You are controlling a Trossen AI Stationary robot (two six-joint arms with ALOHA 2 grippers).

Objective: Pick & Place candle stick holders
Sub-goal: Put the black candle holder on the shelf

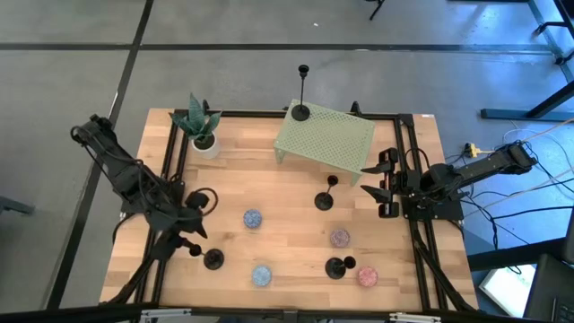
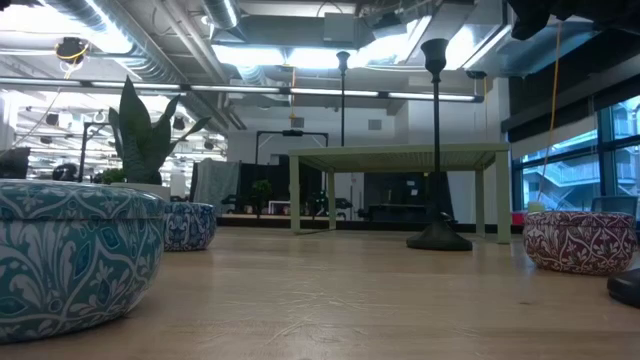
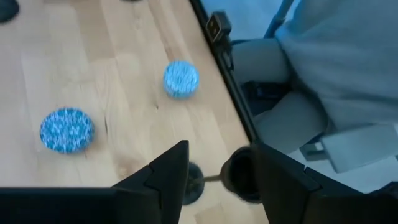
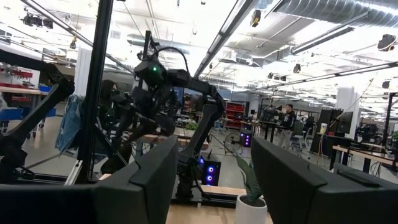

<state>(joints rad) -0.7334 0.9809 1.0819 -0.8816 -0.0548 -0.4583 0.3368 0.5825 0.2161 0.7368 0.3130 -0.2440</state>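
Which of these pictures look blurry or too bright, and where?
Left wrist view: soft, smeared blur on the blue tins and wood. Low view: the near patterned tin is out of focus; ceiling lights glare behind the tall candlestick. Right wrist view: bright overhead lights wash out the ceiling. High view: evenly lit, sharp.

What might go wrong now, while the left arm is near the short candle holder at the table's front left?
1. The short candle holder lies tipped below the left end effector fingers; if gripped on its thin stem, it may slip or swing.
2. It is close to the table edge, so a drop could send it off.
3. The blue tins nearby could be knocked.
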